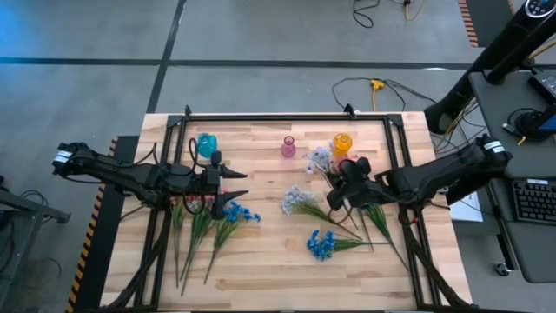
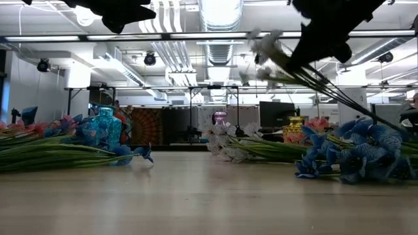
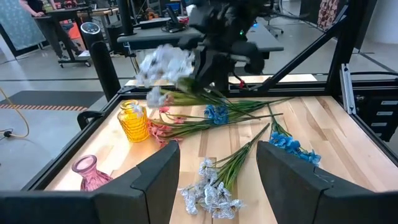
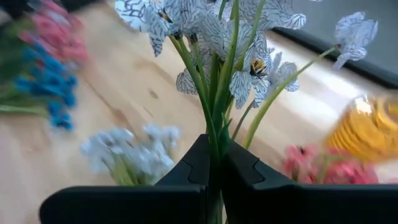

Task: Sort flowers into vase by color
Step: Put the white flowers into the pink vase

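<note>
My right gripper [image 4: 214, 167] is pinching the green stems of a white flower spray [image 4: 211, 31], its fingers pressed tight together around them; the pale, dark-veined blossoms are fanning out just beyond my fingertips. From above, this gripper [image 1: 340, 193] is hanging over the right half of the wooden table [image 1: 261, 269], near the yellow vase [image 1: 342, 143], with the white blossoms [image 1: 319, 160] lifted off the boards

My left gripper [image 1: 228, 184] is waiting over the left side of the table, its two fingers [image 3: 155, 177] standing partly apart and holding nothing

The rest of the flowers are lying flat on the wood — a second pale lavender-white spray [image 1: 295, 202] near the middle, a blue spray [image 1: 321, 245] toward the front right, another blue spray [image 1: 241, 212] just beside my left gripper, and pink blossoms [image 3: 163, 130] just beside the yellow vase. A bundle of green stems [image 1: 193, 239] is fanning out at the front left

Three small vases are standing along the far edge of the table: a teal vase [image 1: 206, 144] on the left, a pink vase [image 1: 288, 147] in the middle, and the yellow one to its right
</note>
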